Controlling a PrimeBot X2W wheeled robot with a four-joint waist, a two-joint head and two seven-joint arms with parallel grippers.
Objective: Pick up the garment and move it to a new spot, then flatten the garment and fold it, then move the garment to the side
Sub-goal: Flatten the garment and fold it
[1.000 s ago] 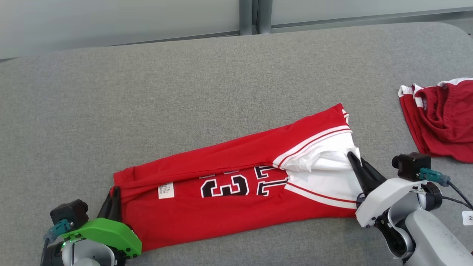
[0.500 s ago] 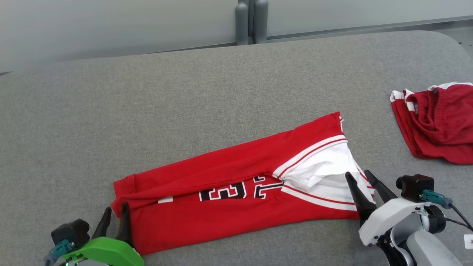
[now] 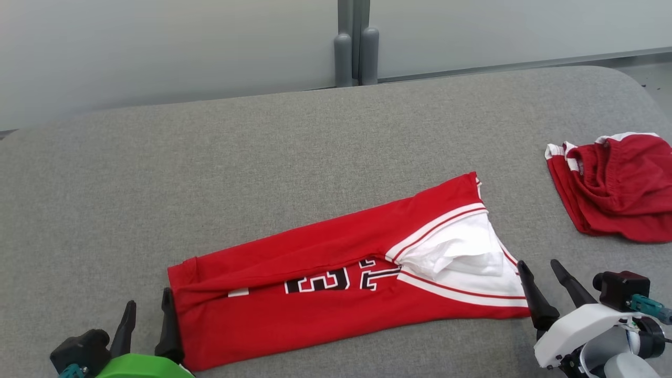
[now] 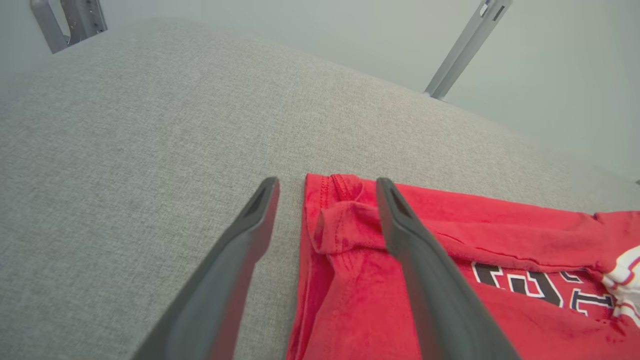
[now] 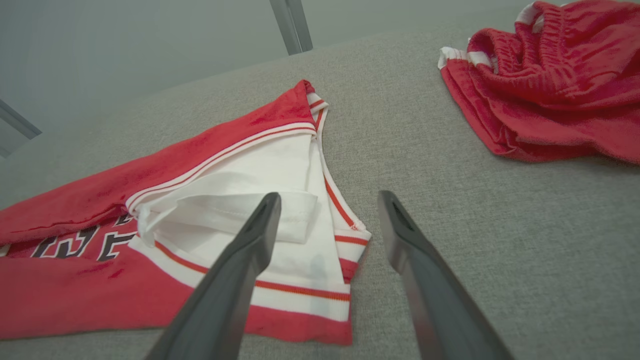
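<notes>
Fingers [image 3: 169, 325] of the left gripper [image 3: 148, 297] and right gripper [image 3: 536, 262] stand spread, holding nothing; the jersey [image 3: 294, 315] looks light, limp and crease-prone, best pinched at its end corners.

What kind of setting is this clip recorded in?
Probably an office or lab test station, not a home: a grey fabric-covered table, frosted partition panels behind it, and a red jersey laid out for folding.

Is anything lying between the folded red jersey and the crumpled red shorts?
No. Between the jersey and the shorts there is just bare grey padded surface, seen in the head and right wrist views.
</notes>
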